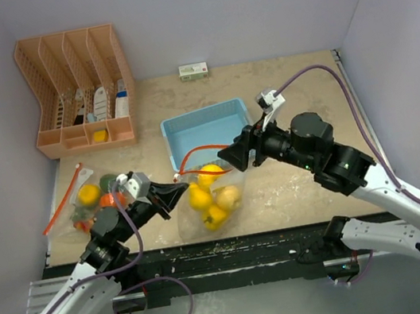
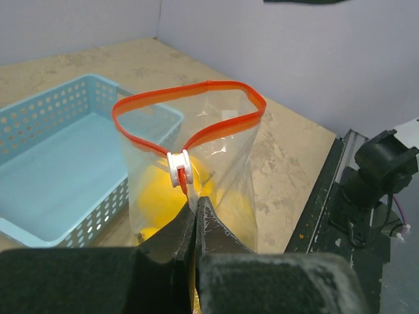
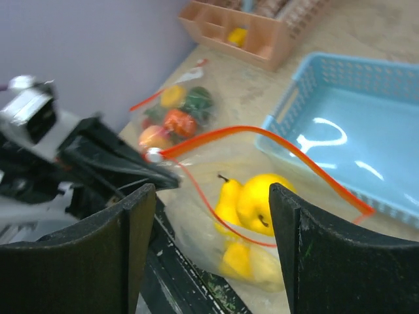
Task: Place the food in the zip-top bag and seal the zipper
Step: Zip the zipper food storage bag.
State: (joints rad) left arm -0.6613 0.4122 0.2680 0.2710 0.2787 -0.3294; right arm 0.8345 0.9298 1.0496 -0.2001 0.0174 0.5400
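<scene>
Clear zip-top bag (image 2: 226,147) w/ orange-red zipper stands on near side of light-blue slotted plastic basket (image 1: 205,129), yellow toy fruits (image 1: 201,199) inside. L gripper (image 2: 196,210) jaws clamped on bag edge below white slider (image 2: 179,169). R gripper (image 3: 211,193) jaws apart by basket's near rim. Risk: film slips from L jaws, slider jams.

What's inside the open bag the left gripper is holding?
Yellow toy fruits show through the open bag: a pear, a round one, others below. They overlap, so the count underneath is hidden.
</scene>
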